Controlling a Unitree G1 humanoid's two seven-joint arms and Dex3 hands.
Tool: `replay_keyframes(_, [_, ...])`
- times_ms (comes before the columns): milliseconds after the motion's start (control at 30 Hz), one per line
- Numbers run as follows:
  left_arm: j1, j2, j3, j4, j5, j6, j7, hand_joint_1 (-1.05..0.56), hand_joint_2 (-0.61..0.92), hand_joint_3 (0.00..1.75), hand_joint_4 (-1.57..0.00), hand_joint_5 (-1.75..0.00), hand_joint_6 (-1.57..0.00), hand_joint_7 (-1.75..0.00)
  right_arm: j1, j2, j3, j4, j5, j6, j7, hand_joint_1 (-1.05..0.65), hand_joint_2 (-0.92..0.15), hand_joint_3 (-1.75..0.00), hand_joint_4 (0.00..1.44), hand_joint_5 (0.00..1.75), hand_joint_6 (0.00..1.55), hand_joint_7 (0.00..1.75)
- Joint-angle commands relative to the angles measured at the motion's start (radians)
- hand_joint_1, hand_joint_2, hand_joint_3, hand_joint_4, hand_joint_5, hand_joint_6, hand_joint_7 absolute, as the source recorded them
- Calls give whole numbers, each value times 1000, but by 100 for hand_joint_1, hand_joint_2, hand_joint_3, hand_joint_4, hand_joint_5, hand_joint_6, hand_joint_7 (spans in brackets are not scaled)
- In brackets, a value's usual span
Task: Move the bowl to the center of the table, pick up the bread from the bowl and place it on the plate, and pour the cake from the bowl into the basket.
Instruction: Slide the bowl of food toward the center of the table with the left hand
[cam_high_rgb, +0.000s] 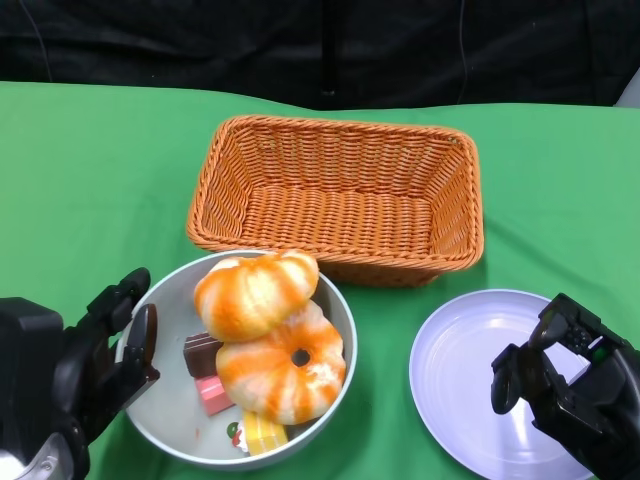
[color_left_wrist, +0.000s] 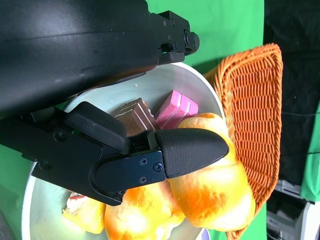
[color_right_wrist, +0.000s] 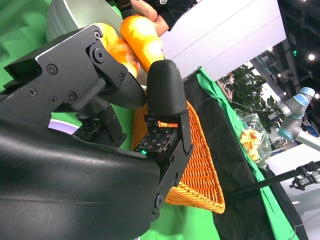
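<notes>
- Head view: the bowl (cam_high_rgb: 160, 425) sat at about 7 o'clock on the green table (cam_high_rgb: 90, 180), touching the near wall of the orange basket (cam_high_rgb: 340, 195), which lay at 12 o'clock. Two orange-glazed bread rolls (cam_high_rgb: 268, 335) were piled in the bowl over small cake pieces (cam_high_rgb: 208, 375), brown, pink and yellow, so the bread looked to need lifting out before any pouring.
- The left hand (cam_high_rgb: 115, 345) sat at the bowl's 9 o'clock edge, one finger laid over the rim inside and the others outside. That reads as an open hand at the wall, not a pinch fit for sliding the bowl.
- The plate (cam_high_rgb: 470, 375) lay bare at 5 o'clock, apparently waiting for the bread. The right hand (cam_high_rgb: 565, 375) hovered over its right part with fingers curled in, holding nothing.
- Right wrist view: the right hand's fingers (color_right_wrist: 165, 95) were bent closed, nothing between them. The basket, bread and a strip of plate showed beyond.
- Left wrist view: a left-hand fingertip (color_left_wrist: 192, 150) lay inside the bowl in front of the bread, with the pink and brown cake just beside it. The other fingers ran outside the rim. The hand was open, not gripping.
</notes>
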Motion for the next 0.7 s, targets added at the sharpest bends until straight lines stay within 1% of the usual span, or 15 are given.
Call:
replay_keyframes(33, [-2,-5,-10,-20,6,14,15,-103,92,84,0,0,0,0,8,-4,-9,-20,4,9,-10,-9,-52,-126,92,175,82,155])
replay_keyframes(333, [-12,-18,-27,-21,3,24,10,-103,92,83,0,0,0,0,5,-4,-11,-17,4,7,-7,-8,-52,-125,91,175,82,155])
replay_keyframes(567, [-13,-35,-33,-15,-7,2,-2,-101,92,82,0,0,0,0,7,-4,-13,-22,6,13,-10,-8,-53,-123,91,174,82,154])
replay_keyframes(700, [-13,-38,-39,-29,-5,15,1,-101,92,83,0,0,0,0,6,-5,-13,-20,9,11,-3,-8,-52,-126,91,175,82,156])
